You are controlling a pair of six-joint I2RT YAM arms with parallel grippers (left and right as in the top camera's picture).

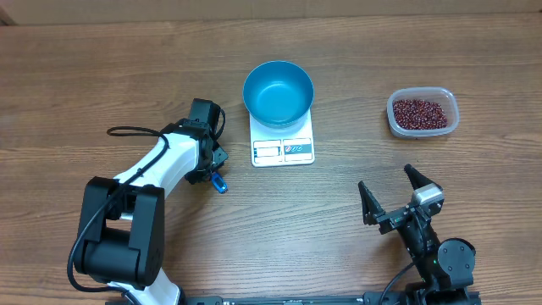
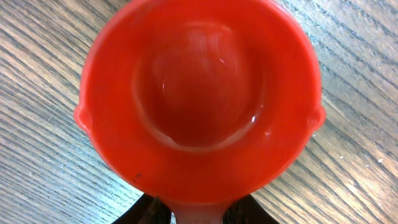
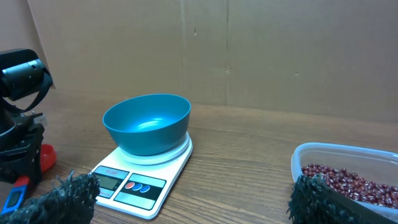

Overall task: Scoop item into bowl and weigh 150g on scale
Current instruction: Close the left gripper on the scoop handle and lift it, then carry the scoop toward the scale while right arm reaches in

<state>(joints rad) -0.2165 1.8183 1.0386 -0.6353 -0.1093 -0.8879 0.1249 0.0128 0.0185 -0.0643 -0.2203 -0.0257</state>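
Red scoop (image 2: 199,93) fills the left wrist view, empty, its handle reaching into the left claw (image 2: 199,216); whether this claw clamps it yet, one cannot tell. Likely the handle is taken so the cup is free for scooping. Right claw (image 1: 385,176) is released. Ahead of it the clear tub (image 1: 454,120) holds the beans (image 1: 419,112); the blue bowl (image 1: 278,95), ahead-right of the left claw, sits empty on the scale (image 1: 283,151).

Saw a wood-grain table (image 1: 127,68) bearing a white scale (image 1: 283,150) near its middle, a clear tub (image 1: 423,134) well to the right, a red scoop (image 3: 47,157) left of the scale.
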